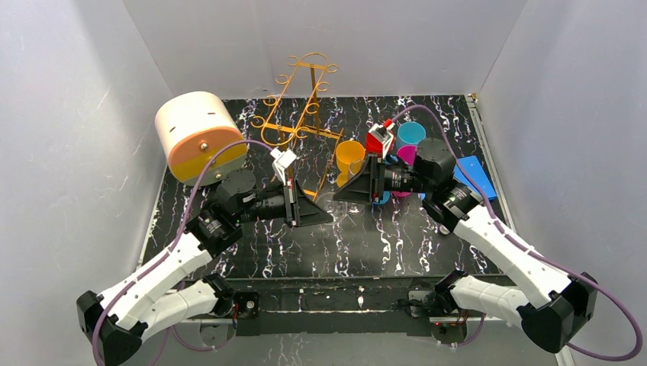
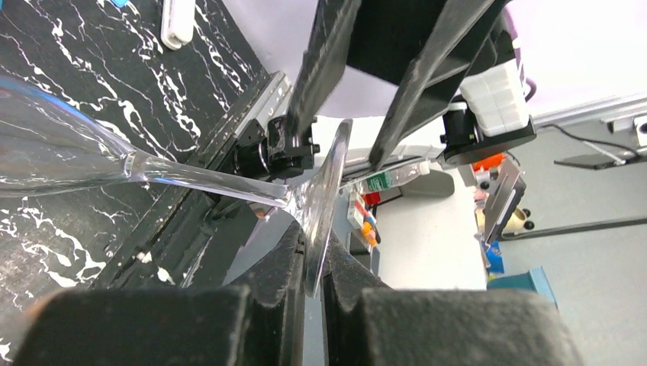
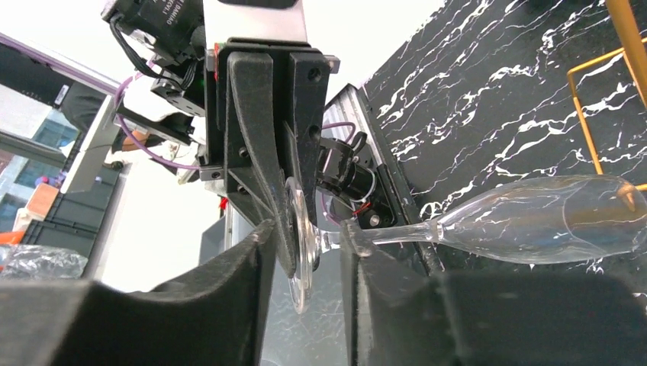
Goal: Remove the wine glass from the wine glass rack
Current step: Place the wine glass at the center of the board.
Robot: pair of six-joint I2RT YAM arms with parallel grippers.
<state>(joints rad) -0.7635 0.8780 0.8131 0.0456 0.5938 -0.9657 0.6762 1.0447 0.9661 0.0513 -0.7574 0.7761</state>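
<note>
- The wine glass (image 3: 534, 221) is off the wine glass rack (image 1: 301, 114). It hangs in the air between my two claws, high over the table and near the rack.
- My left claw (image 2: 309, 267) is clamped on the glass's round foot, with the disc pinched edge-on between its fingers.
- My right claw (image 3: 309, 252) stands apart, one finger on each side of that same foot, with a gap showing on both sides.
- The table (image 1: 366, 244) is black marble with white veins, boxed in by plain white walls (image 1: 76, 114) on three sides.
- A cream-and-orange cylindrical box (image 1: 197, 136) lies at the far left. A yellow cup (image 1: 349, 158) stands just right of the rack, and a blue cup (image 1: 410, 133) and a magenta cup (image 1: 407, 155) stand beyond my right arm.
- From above, the clear glass is almost lost against the marble.
- Both wrist views cut off the mouth of the bowl, so I cannot tell whether it touches the rack's wire.
- The glass hangs upside down with its long axis nearly upright. The foot is at my claws and the bowl points down toward the table.
</note>
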